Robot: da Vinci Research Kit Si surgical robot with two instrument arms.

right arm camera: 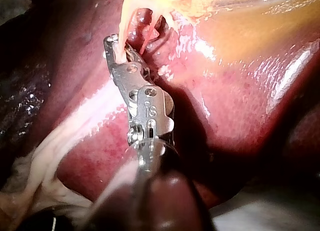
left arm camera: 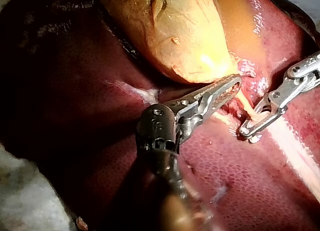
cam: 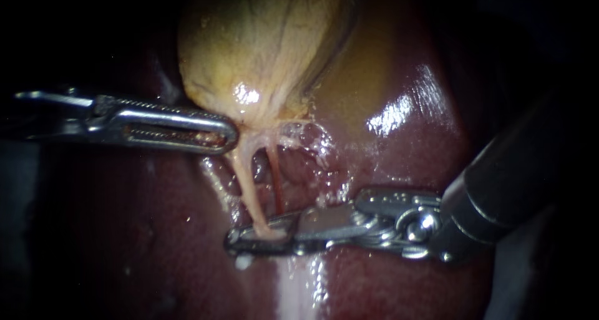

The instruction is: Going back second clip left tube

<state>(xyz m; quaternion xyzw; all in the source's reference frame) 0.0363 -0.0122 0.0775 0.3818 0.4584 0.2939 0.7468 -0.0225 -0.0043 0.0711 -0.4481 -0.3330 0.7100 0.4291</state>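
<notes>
Endoscope view: the left instrument comes in level from the left. Its claw lies closed on the neck of the gallbladder, where the yellow sac narrows into strands. Reddish tissue shows through the slot near the tip.

Two tubes run down from that neck over the dark red liver. The left tube is pale and the thicker of the two. A thin red tube lies just beside it on the right.

The right instrument enters from the right on a wide dark shaft, and its claw reaches across to the low end of the left tube. That claw is open: the tube drops between its two halves, and a dark gap shows beside the tube toward the tips. Whether a clip sits on the tube there I cannot tell. A small white speck lies just under the claw. A pale glossy band runs on down the liver below it.

Left wrist view: the left claw's toothed edges lie together, with the tip against the gallbladder's narrow end. The right claw sits just ahead of it, around the pale tube.

Right wrist view: the pale tube enters between the claw's tips, and the red tube lies just beyond them, apart from the claw.
</notes>
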